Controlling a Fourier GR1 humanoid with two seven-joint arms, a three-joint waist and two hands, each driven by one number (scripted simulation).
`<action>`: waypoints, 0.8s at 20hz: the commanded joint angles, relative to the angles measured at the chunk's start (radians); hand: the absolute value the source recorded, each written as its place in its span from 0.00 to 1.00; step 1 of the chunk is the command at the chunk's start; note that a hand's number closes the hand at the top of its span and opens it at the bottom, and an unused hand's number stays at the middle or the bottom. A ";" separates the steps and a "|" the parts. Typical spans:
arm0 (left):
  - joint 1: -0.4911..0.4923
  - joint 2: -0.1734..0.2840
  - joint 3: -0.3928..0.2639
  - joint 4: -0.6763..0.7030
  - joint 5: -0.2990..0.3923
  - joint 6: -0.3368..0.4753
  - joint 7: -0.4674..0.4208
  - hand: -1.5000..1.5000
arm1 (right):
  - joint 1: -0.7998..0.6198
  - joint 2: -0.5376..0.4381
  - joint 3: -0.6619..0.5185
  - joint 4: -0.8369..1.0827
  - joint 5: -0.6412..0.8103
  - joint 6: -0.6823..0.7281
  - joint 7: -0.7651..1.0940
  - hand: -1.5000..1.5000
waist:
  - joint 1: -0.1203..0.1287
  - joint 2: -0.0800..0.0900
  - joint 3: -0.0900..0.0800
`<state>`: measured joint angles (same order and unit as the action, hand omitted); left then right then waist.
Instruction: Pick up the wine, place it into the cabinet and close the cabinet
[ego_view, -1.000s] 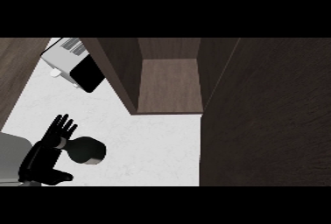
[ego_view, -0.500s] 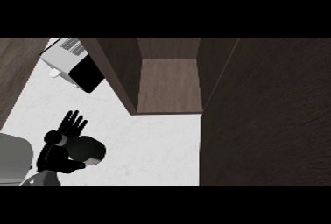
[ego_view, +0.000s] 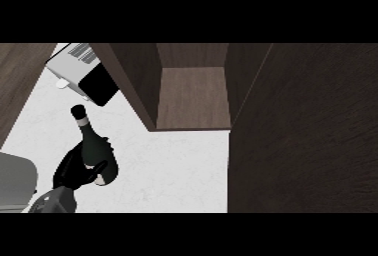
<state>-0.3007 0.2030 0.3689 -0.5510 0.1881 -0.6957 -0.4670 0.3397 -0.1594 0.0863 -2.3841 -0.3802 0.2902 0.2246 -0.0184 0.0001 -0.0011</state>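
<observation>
Wine bottle (ego_view: 90, 142), dark glass, tilting over the white counter (ego_view: 177, 160), neck pointing away.
Left hand (ego_view: 77, 170) is curling its fingers round the body; probably heavy, slippery, breakable, best taken low on the body. Open cabinet (ego_view: 192, 95) is waiting nearby.

You're looking at a dark, near-black glass wine bottle (ego_view: 93, 145) showing a pale band around its neck. The black robot hand (ego_view: 74, 172) curled round it is blending into that same dark tone, with a grey forearm trailing behind. The white speckled stone counter (ego_view: 177, 170) is gleaming underneath. The dark brown wood-grain cabinet (ego_view: 192, 95) is showing a lighter brown shelf inside. At top left, a silver-grey toaster (ego_view: 81, 70) is flashing striped slots and a black side.
</observation>
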 joint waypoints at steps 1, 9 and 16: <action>0.011 -0.017 -0.018 0.002 0.035 -0.128 0.003 1.00 | 0.060 -0.011 -0.019 -0.124 -0.048 0.004 0.034 0.00 | 0.007 -0.002 0.001; 0.137 -0.070 -0.071 -0.141 -0.091 0.165 -0.240 1.00 | 0.078 0.008 0.040 -0.137 0.017 -0.011 0.023 0.00 | 0.014 -0.005 0.000; 0.209 -0.166 -0.141 -0.276 -0.229 0.494 -0.382 1.00 | 0.037 -0.019 0.011 -0.149 -0.015 -0.044 0.074 0.00 | 0.015 -0.004 0.001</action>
<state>-0.1502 0.0715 0.2686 -0.7782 0.0340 -0.3218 -0.7832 0.3597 -0.1669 0.1024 -2.3835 -0.3717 0.2857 0.2124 -0.0066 -0.0081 0.0052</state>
